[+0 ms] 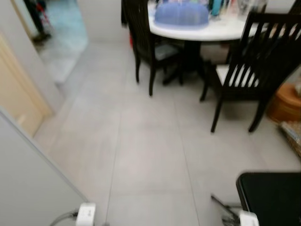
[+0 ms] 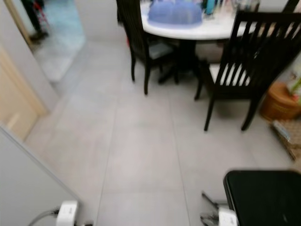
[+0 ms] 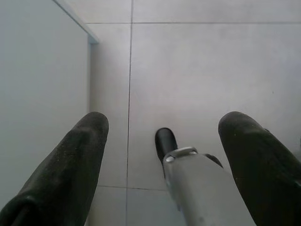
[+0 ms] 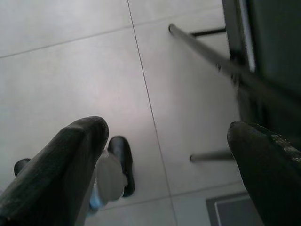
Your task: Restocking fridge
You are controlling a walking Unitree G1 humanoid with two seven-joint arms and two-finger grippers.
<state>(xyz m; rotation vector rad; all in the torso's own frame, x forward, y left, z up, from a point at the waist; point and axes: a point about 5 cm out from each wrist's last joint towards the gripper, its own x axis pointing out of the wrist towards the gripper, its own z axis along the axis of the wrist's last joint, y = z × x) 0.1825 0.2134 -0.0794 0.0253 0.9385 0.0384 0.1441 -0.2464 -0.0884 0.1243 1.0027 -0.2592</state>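
Observation:
A pale grey panel (image 1: 28, 179), perhaps the fridge's door or side, fills the near left corner; I cannot tell which. Both arms hang at my sides, their white wrist ends at the bottom edge. In the left wrist view my left gripper (image 3: 162, 155) is open over the tiled floor beside that panel (image 3: 42, 94), with nothing between its fingers (image 3: 77, 160). In the right wrist view my right gripper (image 4: 164, 165) is open and empty too, above the floor beside a black stool's metal legs (image 4: 211, 59).
A white round table (image 1: 202, 28) with a blue food cover (image 1: 181, 14) and dark chairs (image 1: 249, 70) stands ahead right. A black stool (image 1: 273, 195) sits near right. A wooden door (image 1: 16, 99) and a doorway lie left. A brown basket (image 1: 287, 101) is far right.

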